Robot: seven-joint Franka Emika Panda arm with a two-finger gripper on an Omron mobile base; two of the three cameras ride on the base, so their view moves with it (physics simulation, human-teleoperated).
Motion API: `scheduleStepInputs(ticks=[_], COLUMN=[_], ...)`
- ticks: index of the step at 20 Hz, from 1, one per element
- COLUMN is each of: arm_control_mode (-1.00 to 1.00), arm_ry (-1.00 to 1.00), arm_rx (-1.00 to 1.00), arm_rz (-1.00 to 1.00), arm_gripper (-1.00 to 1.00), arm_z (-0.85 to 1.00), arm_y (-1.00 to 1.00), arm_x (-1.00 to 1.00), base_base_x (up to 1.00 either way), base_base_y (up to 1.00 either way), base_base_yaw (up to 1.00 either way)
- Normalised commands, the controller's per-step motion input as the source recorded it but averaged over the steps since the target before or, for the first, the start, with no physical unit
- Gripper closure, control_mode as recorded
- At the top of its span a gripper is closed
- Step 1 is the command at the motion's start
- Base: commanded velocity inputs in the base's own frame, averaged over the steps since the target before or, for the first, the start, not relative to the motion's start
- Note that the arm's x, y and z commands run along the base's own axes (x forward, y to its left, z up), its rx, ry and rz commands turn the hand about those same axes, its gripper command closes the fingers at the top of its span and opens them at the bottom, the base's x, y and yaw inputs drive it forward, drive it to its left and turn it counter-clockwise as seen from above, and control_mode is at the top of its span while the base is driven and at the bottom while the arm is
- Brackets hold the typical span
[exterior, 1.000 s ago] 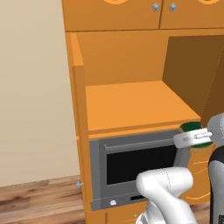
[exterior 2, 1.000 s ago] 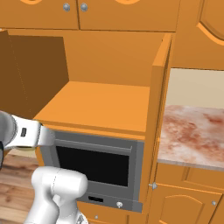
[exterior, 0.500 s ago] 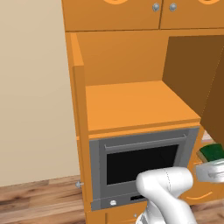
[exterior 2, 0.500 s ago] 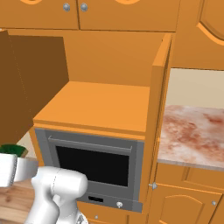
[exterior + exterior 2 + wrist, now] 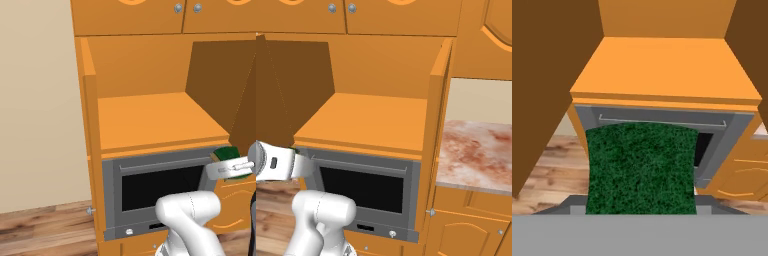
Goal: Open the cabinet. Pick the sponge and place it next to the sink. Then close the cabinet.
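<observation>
In the hand view the sponge (image 5: 639, 169) fills the foreground, its dark green face upright and covering the middle of the grey oven (image 5: 717, 135) behind it. The left base view shows what that close view cannot: the pincer (image 5: 231, 167) at the right edge, clenched on the sponge (image 5: 226, 154), hanging in the air in front of the oven's (image 5: 150, 185) upper right corner, below and outside the cabinet (image 5: 150, 115). In the right base view the arm's white wrist (image 5: 276, 162) enters at the left edge beside the oven (image 5: 363, 187). Further back, the cabinet stands open, its orange shelf (image 5: 368, 120) bare, and the mottled reddish desk (image 5: 476, 152) lies to its right.
</observation>
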Motion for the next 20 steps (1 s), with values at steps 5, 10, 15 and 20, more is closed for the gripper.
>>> scheduleStepInputs(ticks=[5, 10, 15, 20], arm_control_mode=[-1.0, -1.0, -1.0, -1.0], arm_ry=[0.0, 0.0, 0.0, 0.0], arm_rx=[0.0, 0.0, 0.0, 0.0], arm_rz=[-0.03, 0.0, 0.0, 0.0], arm_gripper=[1.0, 1.0, 1.0, 1.0], arm_z=[0.0, 0.0, 0.0, 0.0], arm_y=[0.0, 0.0, 0.0, 0.0], arm_x=[0.16, 0.0, 0.0, -0.01], base_base_x=[0.0, 0.0, 0.0, 0.0], base_base_y=[0.0, 0.0, 0.0, 0.0], base_base_yaw=[0.0, 0.0, 0.0, 0.0])
